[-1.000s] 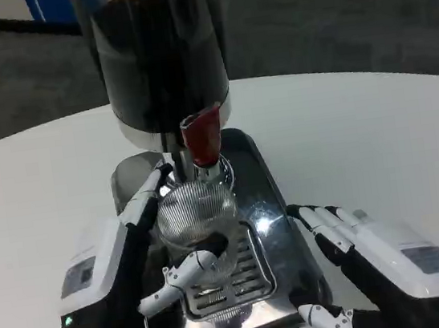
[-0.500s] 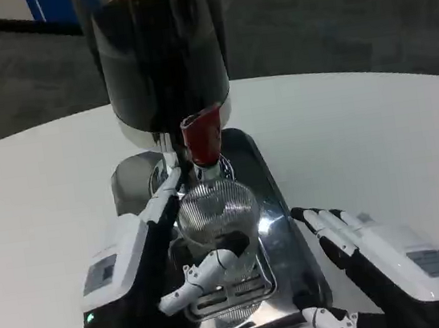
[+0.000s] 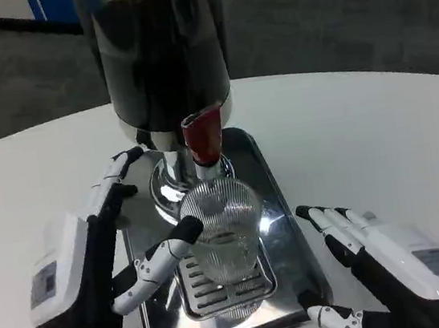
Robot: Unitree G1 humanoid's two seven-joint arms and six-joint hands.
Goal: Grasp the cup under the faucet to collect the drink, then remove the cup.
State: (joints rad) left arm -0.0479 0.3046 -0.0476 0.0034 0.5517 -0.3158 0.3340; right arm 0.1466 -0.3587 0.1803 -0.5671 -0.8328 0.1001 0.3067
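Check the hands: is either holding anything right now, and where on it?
Nothing is held. The left hand is open beside the cup, its thumb close to the cup's side, with no grip. The right hand is open above the table.

No text can be read.

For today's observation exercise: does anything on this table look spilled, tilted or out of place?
Nothing stands out. The ribbed cup stands upright on the drip tray under the red faucet, with no spill visible.
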